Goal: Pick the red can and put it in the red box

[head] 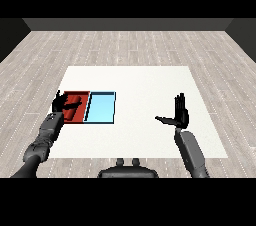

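A white counter [145,115] is lying square in the middle of a room with a pale grey wood-plank floor [125,45], and a dark wall [130,24] is running along the far edge of that floor. Near the counter's left side a red tray [75,95] and a light blue tray [101,108] are sitting side by side, touching along one long edge, the red one nearer the counter's edge.

The left forearm is reaching up from the lower left corner, angling forward so that the left hand [60,103] is hanging over the far left part of the red tray. Its fingers are showing splayed and fairly straight rather than curled round anything. The red can [73,105] is lying on its side inside the red tray, just beside that hand; whether the fingers are touching it cannot be told.

The right forearm is rising from the lower right, and the right hand [180,112] is standing upright above the bare counter, well apart from both trays. Its fingers [179,101] are pointing straight up and wide, the thumb [162,119] is sticking out toward the left, and it is holding nothing.
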`<state>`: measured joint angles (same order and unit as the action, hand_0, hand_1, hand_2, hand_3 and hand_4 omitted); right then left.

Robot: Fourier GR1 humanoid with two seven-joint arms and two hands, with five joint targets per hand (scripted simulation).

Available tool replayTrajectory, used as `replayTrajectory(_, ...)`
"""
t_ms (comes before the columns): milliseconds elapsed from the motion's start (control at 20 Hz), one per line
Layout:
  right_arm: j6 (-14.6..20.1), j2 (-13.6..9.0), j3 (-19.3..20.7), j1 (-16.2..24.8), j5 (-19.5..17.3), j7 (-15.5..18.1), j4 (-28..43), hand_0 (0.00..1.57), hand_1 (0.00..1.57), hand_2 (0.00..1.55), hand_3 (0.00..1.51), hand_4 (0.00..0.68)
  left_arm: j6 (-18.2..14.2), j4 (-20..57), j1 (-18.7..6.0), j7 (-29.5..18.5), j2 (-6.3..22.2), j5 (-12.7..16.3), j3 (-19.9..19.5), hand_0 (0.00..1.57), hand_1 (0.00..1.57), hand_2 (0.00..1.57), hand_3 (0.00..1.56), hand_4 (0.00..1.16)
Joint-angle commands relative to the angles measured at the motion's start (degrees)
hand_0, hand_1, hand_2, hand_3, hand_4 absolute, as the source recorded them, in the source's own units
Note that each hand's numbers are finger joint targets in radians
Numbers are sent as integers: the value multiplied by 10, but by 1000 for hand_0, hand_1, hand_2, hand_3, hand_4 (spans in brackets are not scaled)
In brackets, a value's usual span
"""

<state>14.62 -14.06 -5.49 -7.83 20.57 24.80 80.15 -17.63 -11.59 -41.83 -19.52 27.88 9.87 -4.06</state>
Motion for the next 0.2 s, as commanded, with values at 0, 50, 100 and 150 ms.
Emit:
replayTrajectory(0, -14, -13, -9, 5, -1, -20, 38, 0, 0, 0, 0, 0, 57, -62, 9, -80, -19, 39, -33, 223, 223, 0, 0, 0)
replayTrajectory(50, -23, -7, -1, -2, 8, -9, 23, 0, 0, 0, 0, 0, 71, -75, 22, -104, -28, 29, -20, 1107, 1107, 1166, 0, 0)
replayTrajectory(100, -21, -2, -20, 10, -8, 0, 23, 0, 0, 0, 0, 0, 80, -107, 24, -130, -58, 44, -27, 0, 0, 0, 0, 0)
replayTrajectory(150, -23, 8, -28, 25, -17, 26, 17, 0, 0, 0, 0, 0, 100, -127, 46, -133, -51, 51, -28, 0, 0, 0, 0, 0)
